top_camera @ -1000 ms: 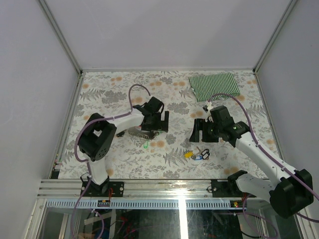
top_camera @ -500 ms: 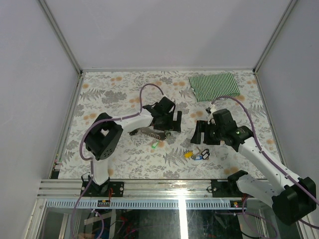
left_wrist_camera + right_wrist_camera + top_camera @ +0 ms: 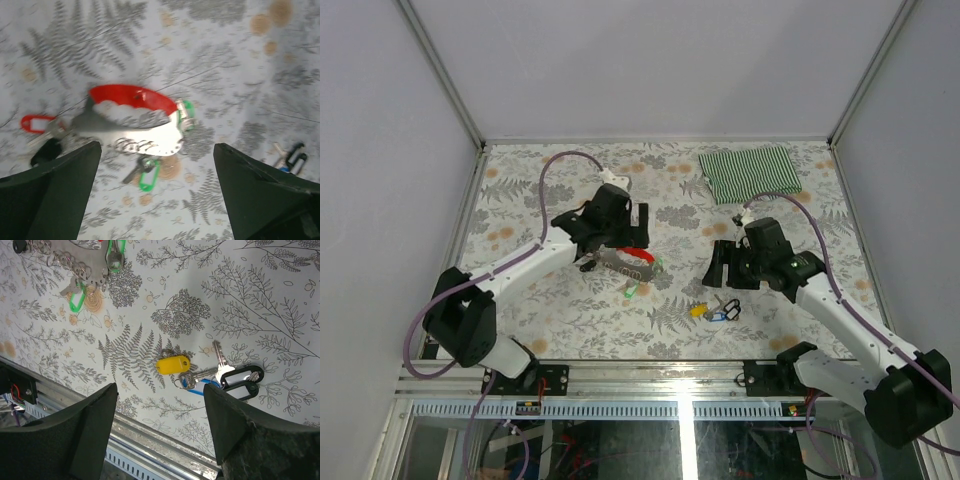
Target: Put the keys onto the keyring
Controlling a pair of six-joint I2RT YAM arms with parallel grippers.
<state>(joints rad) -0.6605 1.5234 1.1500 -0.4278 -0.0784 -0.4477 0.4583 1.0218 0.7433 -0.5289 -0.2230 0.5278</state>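
The keyring lies flat on the patterned cloth: a red curved clip point(image 3: 132, 96) point(image 3: 636, 252) joined to a silver-grey metal part point(image 3: 145, 134) point(image 3: 624, 265). A green-headed key point(image 3: 149, 175) point(image 3: 632, 290) lies just below it and a second green head point(image 3: 186, 111) touches its right end. A red-headed key point(image 3: 36, 122) lies to its left. My left gripper point(image 3: 157, 200) point(image 3: 613, 240) hovers over the keyring, open and empty. The yellow-headed key point(image 3: 172, 365) point(image 3: 697, 311) and the blue-headed key point(image 3: 200, 385) point(image 3: 720, 316) lie together under my open, empty right gripper point(image 3: 160, 430) point(image 3: 725, 268).
A green striped cloth point(image 3: 750, 172) lies at the back right. A black tag point(image 3: 240, 377) sits against the blue key. The table's metal front rail point(image 3: 150, 450) runs close below the yellow key. Grey walls point(image 3: 380, 150) enclose the table on three sides.
The left arm has swung and stretched out, its gripper rising off the keyring. Keyring and green key have shifted right, baring the red clip. The right gripper barely moved.
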